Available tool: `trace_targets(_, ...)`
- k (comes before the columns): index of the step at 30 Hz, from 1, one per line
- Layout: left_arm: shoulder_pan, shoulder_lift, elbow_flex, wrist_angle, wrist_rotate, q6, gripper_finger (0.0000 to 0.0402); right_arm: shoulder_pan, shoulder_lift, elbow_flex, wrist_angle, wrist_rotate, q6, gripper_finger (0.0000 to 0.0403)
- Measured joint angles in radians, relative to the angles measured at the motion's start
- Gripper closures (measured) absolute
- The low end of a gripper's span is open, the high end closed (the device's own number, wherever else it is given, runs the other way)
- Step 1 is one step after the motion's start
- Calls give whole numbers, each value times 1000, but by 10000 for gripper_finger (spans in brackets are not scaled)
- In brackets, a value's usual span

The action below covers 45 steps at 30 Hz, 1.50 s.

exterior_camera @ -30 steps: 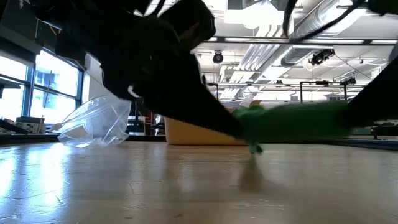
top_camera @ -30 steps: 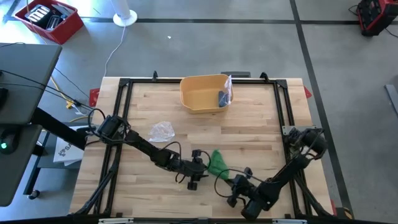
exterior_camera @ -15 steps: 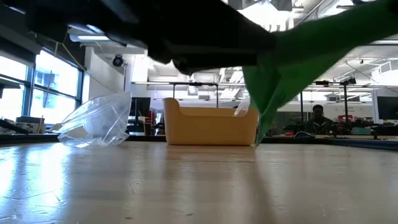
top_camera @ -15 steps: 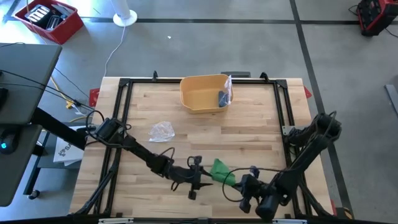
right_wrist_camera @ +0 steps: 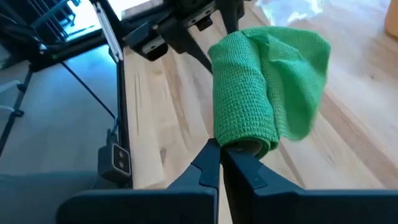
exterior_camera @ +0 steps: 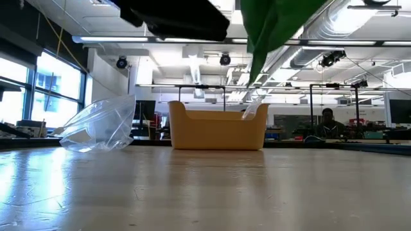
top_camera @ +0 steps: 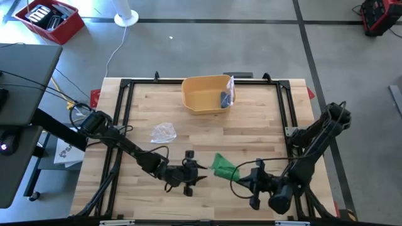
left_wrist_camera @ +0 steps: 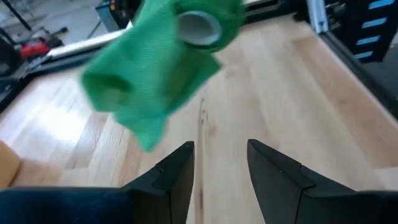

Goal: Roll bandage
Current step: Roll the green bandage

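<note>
Green bandage [top_camera: 223, 167] hangs clear of the wooden table [top_camera: 251, 135] near its front edge, seen from above — pinched shut in the right gripper [top_camera: 245, 177], while the left gripper [top_camera: 200, 175] waits just beside it with fingers apart, likely to take the loose end. At table height, cloth dangles well above bare boards; a yellow bin [exterior_camera: 217, 126] and a clear bag [exterior_camera: 99, 126] sit far back. The left wrist camera shows the roll's hollow core; the right shows fingers closed at its base.

Green bandage [right_wrist_camera: 264, 93]: coarse woven cloth, matt. Bench [top_camera: 251, 132]: pale wood, smooth, slight sheen. Yellow tub [top_camera: 204, 94]: matt plastic. Bag [exterior_camera: 99, 125]: clear glossy plastic.
</note>
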Motion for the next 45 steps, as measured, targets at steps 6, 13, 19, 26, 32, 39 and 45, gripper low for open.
trace_targets(6,-19,10,0,95,-12,57,259,5,-36,0,58,29,-88,403)
trace_targets(13,4,12,-1,301,-63,211,259,5,-63,0,177,36,-229,403)
trace_targets(19,7,12,-1,425,-124,330,259,5,-65,0,190,36,-250,403)
trace_targets(26,7,13,-1,436,-196,324,259,5,-65,0,193,36,-250,403)
trace_targets(32,-11,13,-1,439,-171,289,259,6,-65,0,193,35,-250,403)
trace_targets(39,-95,13,-2,365,-276,218,259,6,-65,0,192,25,-250,403)
trace_targets(45,-73,13,-106,589,-134,146,259,6,-65,0,186,20,-251,403)
